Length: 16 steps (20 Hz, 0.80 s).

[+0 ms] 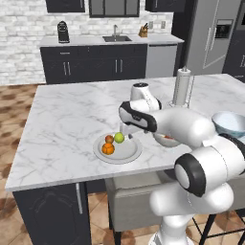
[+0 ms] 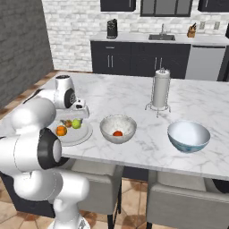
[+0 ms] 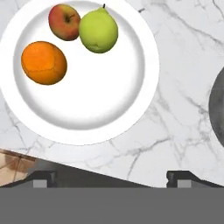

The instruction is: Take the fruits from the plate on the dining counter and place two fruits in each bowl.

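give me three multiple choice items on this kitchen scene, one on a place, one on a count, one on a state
1. Where does the red-orange fruit lie?
A. in the speckled bowl
B. in the light blue bowl
C. on the plate

2. How many fruits lie on the plate?
A. one
B. three
C. four

3. How is the gripper?
A. shut on the orange
B. shut on nothing
C. open, holding nothing

Answers:
1 A: the right base view shows it inside the speckled bowl.
2 B: orange, apple and pear show in the hand view.
3 C: the finger tips stand wide apart above the plate with nothing between them.
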{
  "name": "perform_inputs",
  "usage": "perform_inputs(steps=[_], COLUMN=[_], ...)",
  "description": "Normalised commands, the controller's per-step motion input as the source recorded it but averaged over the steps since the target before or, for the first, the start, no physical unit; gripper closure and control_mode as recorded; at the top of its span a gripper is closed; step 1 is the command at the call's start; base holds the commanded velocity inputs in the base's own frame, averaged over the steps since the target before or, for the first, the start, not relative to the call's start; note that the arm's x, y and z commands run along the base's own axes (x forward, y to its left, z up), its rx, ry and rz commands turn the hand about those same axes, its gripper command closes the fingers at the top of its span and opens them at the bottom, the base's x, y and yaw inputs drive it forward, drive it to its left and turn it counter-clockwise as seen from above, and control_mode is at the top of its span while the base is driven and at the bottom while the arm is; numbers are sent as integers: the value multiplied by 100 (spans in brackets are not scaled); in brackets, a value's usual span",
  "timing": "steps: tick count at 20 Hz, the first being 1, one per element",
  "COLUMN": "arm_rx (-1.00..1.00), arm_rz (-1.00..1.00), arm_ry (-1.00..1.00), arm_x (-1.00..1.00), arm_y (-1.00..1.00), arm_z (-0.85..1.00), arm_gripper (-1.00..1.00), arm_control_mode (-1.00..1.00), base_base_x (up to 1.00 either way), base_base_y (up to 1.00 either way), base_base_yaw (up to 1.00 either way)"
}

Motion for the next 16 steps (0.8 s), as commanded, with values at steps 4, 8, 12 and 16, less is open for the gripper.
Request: perform_inputs(steps=[4, 8, 12, 16], arm_rx=[6, 9, 2, 0], arm_rz=[0, 0, 0, -3], arm_ry=[11, 7, -1, -5], arm_x=[0, 0, 0, 15], arm_y=[77, 65, 60, 23], arm_z=[-19, -31, -43, -25], arm_gripper=[-100, -100, -100, -100], arm_control_mode=[-100, -100, -100, -100], base_base_x=[0, 0, 0, 0], base_base_y=[0, 0, 0, 0], base_base_yaw=[0, 0, 0, 0])
